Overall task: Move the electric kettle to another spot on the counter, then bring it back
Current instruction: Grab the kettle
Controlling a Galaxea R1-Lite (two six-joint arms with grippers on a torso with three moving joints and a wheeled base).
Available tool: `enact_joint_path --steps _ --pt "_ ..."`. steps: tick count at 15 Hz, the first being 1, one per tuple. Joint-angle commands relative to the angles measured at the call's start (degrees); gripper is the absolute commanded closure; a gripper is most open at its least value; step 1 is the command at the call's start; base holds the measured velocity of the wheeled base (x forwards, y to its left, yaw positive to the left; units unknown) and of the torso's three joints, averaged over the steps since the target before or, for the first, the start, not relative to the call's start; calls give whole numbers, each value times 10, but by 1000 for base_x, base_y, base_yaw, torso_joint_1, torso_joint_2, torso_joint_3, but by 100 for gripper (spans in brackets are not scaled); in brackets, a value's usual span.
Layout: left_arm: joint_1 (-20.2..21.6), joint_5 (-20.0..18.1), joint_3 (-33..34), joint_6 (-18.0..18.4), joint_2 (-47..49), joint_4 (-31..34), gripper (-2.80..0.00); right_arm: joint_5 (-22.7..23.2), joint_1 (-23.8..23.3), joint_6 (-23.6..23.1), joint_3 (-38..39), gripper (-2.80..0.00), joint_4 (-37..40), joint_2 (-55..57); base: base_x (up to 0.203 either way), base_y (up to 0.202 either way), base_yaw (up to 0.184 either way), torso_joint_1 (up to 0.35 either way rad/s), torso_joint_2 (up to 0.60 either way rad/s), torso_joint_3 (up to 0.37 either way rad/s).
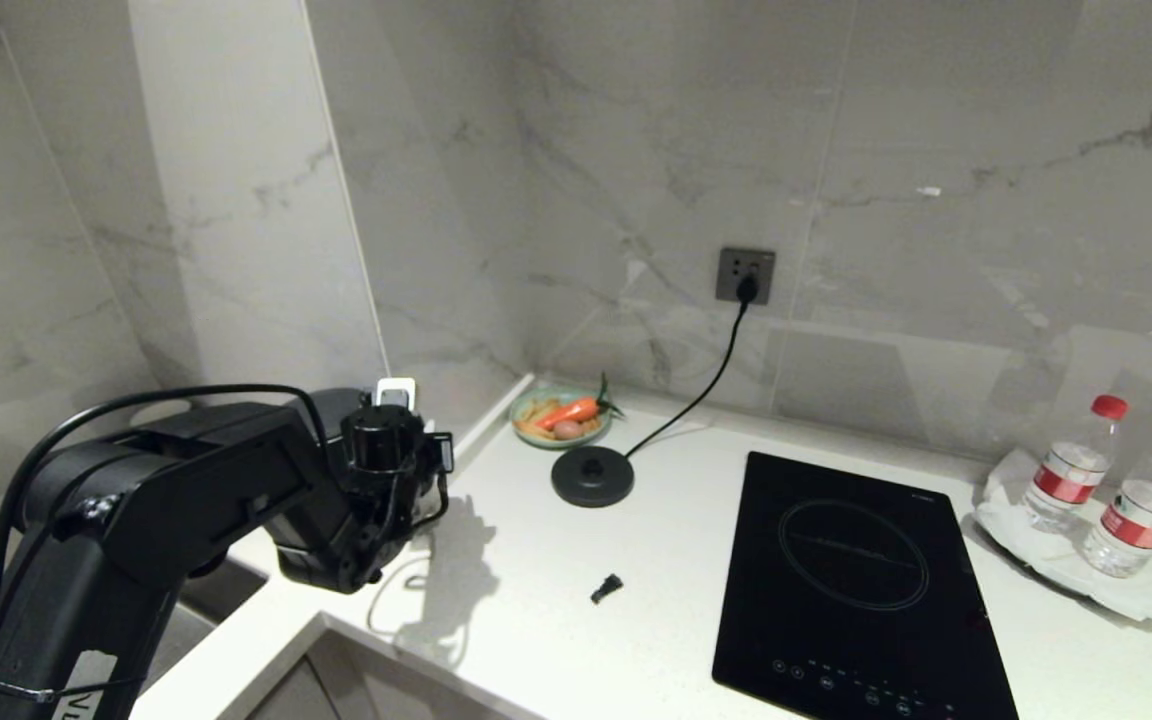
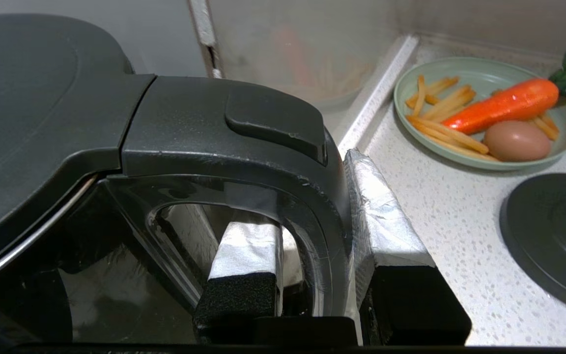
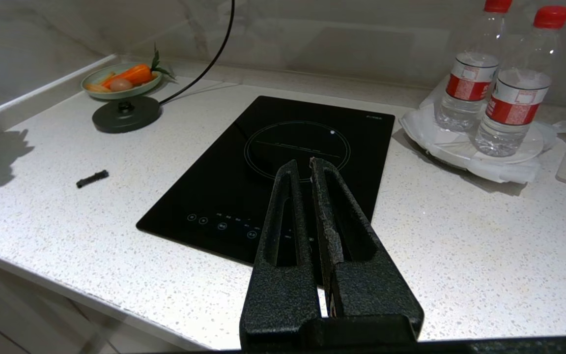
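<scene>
Kettle [image 2: 67, 147] sits off its base [image 1: 592, 475] at the table's [image 1: 656, 600] left end, left gripper [image 2: 312, 255] pinching its handle [image 2: 243, 147]; return trip looks left.

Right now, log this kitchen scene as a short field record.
kettle: electric kettle at the counter's left end, off its base
left tool: left gripper with one finger through the handle loop and one outside, pads against the handle
right tool: right gripper shut, empty, above the induction hob
base disc: corded base bare, beside the green plate
</scene>
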Motion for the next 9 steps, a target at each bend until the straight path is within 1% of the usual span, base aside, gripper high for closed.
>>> enact_joint_path --steps 1,4,9 --pt "5 3 -1 2 -3 -5 0 0 0 0 0 0 0 0 0 0 0 0 0 0" --pt "12 3 -1 2 -12 -5 0 0 0 0 0 0 0 0 0 0 0 0 0 0" --pt "13 3 10 6 -47 -8 0 0 0 0 0 0 0 0 0 0 0 0 0 0"
